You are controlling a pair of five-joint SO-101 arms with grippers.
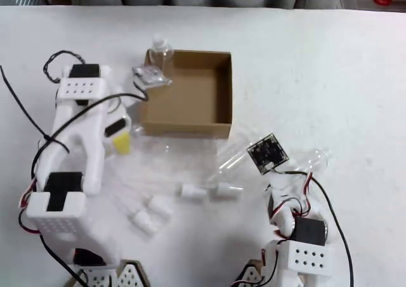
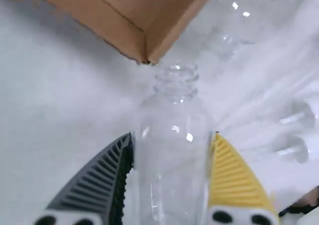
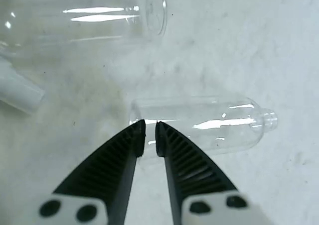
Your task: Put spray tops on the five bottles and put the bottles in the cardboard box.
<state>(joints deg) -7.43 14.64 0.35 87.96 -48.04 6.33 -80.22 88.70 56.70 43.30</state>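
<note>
Left gripper (image 2: 173,145) around uncapped bottle (image 2: 172,110)

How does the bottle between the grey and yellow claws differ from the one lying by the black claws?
The gripped bottle is clamped between the left gripper's fingers, its neck pointing at the cardboard box corner. The loose bottle lies free on the table, crosswise to the right gripper, which is at its base end. Both are clear, with open necks and no spray tops.

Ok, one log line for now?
left gripper shut on clear topless plastic bottle by brown cardboard box | right gripper shut by lying clear bottle
</note>
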